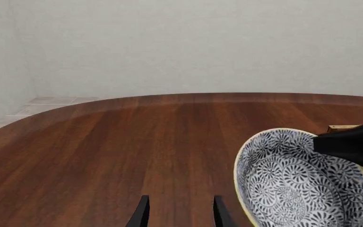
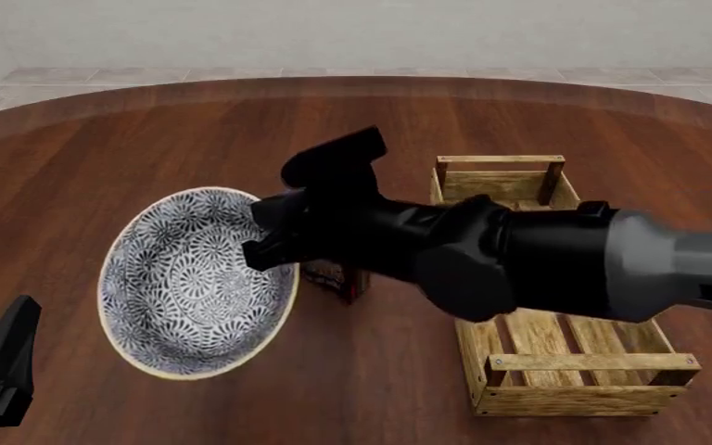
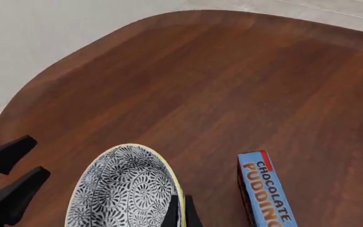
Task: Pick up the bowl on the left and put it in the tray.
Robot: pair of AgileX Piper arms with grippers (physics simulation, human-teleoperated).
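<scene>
Here, bowl [image 3: 126, 189] rim — clamped between right pincer [image 3: 180, 211].

Glossy patterned ceramic bowl [image 2: 196, 283], pale slatted-wood tray [image 2: 554, 348], and printed cardboard pudding box [image 3: 263, 194] on polished dark-wood table [image 2: 146, 148].

Your bowl [image 2: 189, 297] carries a dense blue-and-white floral pattern inside, ringed by a pale yellowish rim. Your tray [image 2: 578, 394] is light, slatted wood with visible grain. The pudding box [image 3: 264, 196] is blue with orange and white lettering and a red end. Your table [image 2: 146, 139] is dark reddish-brown wood. Your right end effector [image 2: 270, 243] is black, and its arm [image 2: 653, 269] shades to grey.
</scene>
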